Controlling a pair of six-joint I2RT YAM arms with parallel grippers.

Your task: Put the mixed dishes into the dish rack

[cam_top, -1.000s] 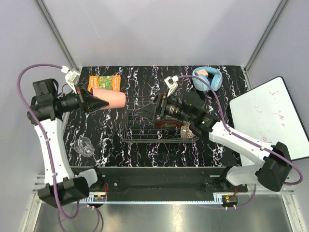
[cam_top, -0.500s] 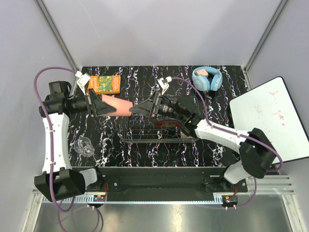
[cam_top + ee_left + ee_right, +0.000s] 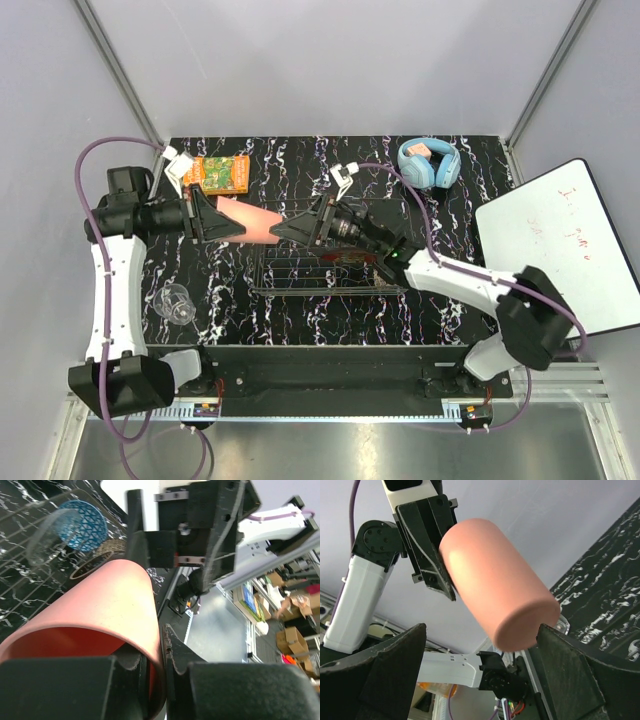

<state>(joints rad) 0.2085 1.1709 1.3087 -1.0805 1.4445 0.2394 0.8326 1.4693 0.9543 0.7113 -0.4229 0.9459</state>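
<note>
My left gripper (image 3: 213, 220) is shut on the rim of the salmon-pink cup (image 3: 251, 224) and holds it level above the table, base pointing right. In the left wrist view the fingers (image 3: 176, 645) pinch the cup's wall (image 3: 100, 605). My right gripper (image 3: 287, 228) is open, its jaws either side of the cup's base (image 3: 520, 625) without touching. The dish rack (image 3: 300, 285) sits below, holding the red plate (image 3: 345, 257), the blue bowl (image 3: 82, 525), the clear glass bowl (image 3: 47, 542) and the beige bowl (image 3: 102, 555). The stemmed glass (image 3: 178, 303) lies on the table at the left.
An orange-green book (image 3: 218, 173) lies at the back left and light blue headphones (image 3: 430, 162) at the back right. A whiteboard (image 3: 560, 245) lies beside the table on the right. Cage posts stand at the back corners.
My left gripper has carried the cup right and slightly nearer. My right gripper has reached left from over the rack until its open jaws flank the cup's base.
</note>
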